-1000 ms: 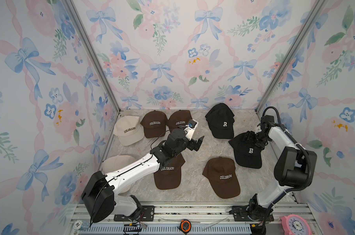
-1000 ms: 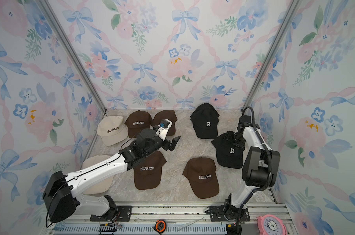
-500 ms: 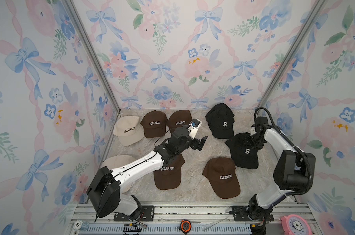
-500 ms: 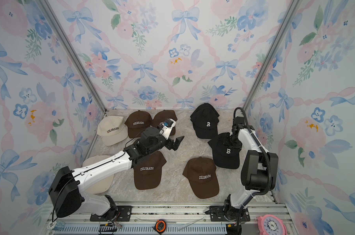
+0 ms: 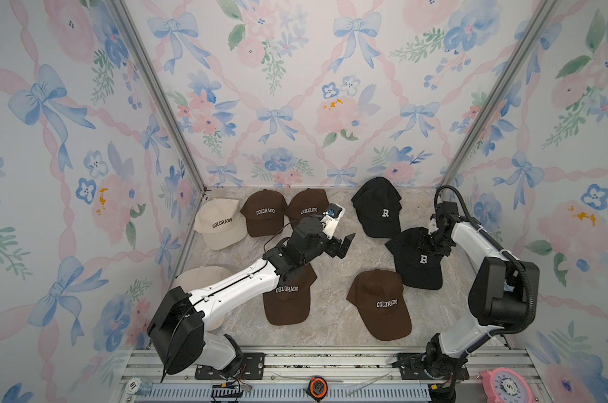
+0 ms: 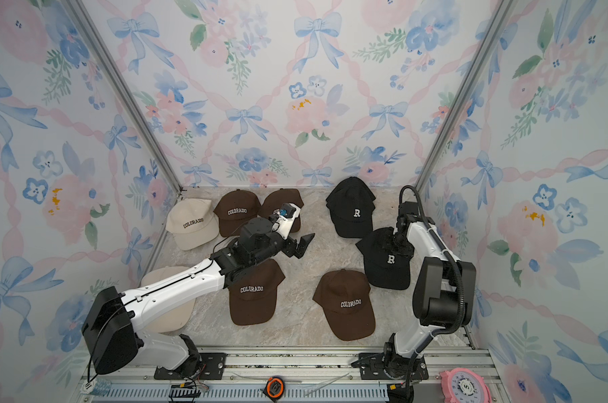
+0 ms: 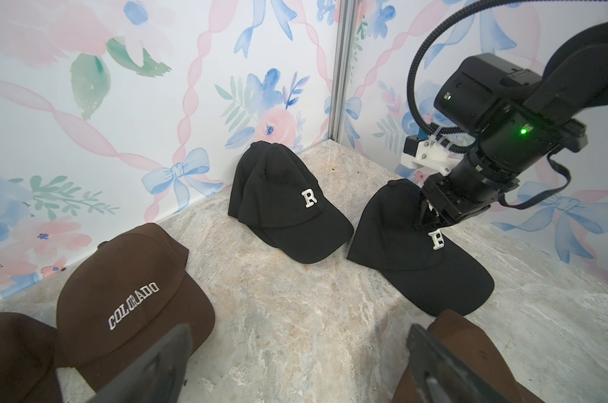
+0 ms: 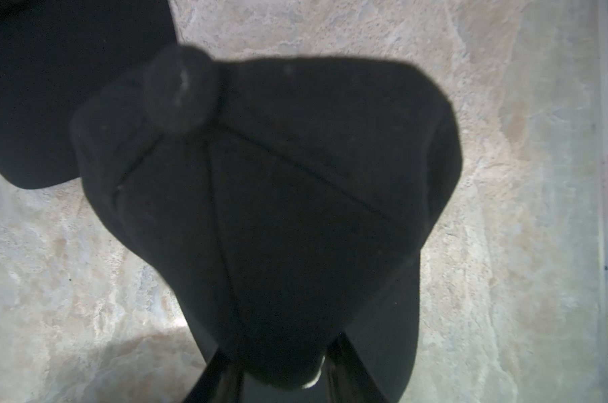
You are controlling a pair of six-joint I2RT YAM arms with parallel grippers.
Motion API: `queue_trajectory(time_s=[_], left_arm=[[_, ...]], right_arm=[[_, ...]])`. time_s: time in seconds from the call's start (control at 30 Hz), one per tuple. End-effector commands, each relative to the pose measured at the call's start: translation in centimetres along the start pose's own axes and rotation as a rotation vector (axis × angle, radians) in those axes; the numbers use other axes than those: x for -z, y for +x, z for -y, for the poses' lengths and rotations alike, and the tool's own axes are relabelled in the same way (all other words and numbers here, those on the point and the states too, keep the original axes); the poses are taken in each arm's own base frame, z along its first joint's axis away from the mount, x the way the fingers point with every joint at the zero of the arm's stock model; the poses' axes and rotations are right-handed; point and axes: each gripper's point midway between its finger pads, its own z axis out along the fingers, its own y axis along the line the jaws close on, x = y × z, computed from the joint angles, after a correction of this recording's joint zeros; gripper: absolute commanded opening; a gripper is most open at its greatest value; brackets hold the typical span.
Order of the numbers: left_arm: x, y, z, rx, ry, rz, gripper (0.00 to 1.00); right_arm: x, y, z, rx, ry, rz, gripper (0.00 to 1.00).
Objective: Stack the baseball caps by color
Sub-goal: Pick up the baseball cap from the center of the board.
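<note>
My right gripper [image 5: 431, 244] is closing around the crown of a black "R" baseball cap [image 5: 417, 260] at mid-right, just above the letter [image 7: 436, 240]. In the right wrist view the black fingers [image 8: 222, 370] flank bunched black cloth [image 8: 278, 209]. Another black "R" cap [image 5: 379, 209] lies at the back; in the left wrist view it seems to be a layered pair [image 7: 285, 206]. My left gripper [image 5: 340, 244] hovers open and empty over the middle [image 7: 295, 335]. Brown "COLORADO" caps lie at the back [image 5: 264, 214] [image 5: 307, 209] and front [image 5: 288, 300] [image 5: 381, 303]. A cream cap [image 5: 220, 223] is back left.
A second cream cap [image 5: 197, 279] lies partly under my left arm by the left wall. Floral walls close in three sides. The front rail carries a tape measure [image 5: 318, 386], a pink clock [image 5: 506, 385] and a small round chip [image 5: 135, 385].
The right gripper's jaws are closing around the black cap's crown, and the cap has shifted slightly left. The left arm has stretched a little further over the middle, still open.
</note>
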Motion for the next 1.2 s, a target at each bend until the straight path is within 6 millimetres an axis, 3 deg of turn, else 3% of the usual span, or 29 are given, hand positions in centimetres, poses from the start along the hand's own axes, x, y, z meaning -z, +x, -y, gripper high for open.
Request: queue_trajectory(time_s=[0.0, 0.13, 0.4, 0.6, 0.93, 1.17], left_arm=[[0.9, -0.8, 0.1, 0.026, -0.002, 0.023, 0.98], [1.0, -0.7, 0.3, 0.027, 0.003, 0.021, 0.98], [1.4, -0.7, 0.2, 0.035, -0.004, 0.022, 0.98], [1.5, -0.7, 0.2, 0.031, -0.007, 0.021, 0.98], [0.9, -1.0, 0.2, 0.004, -0.008, 0.020, 0.98], [0.7, -1.7, -0.7, 0.008, -0.020, 0.046, 0.98]], right_arm=[[-0.1, 0.9, 0.4, -0.002, 0.025, -0.016, 0.30], [-0.4, 1.0, 0.5, -0.001, 0.034, -0.030, 0.26], [0.2, 0.9, 0.5, -0.009, 0.035, -0.020, 0.07], [1.4, 0.6, 0.1, -0.003, 0.031, -0.016, 0.06], [6.7, -1.5, -0.6, 0.048, 0.045, 0.075, 0.03], [8.2, -3.4, -3.4, 0.155, -0.020, 0.101, 0.00]])
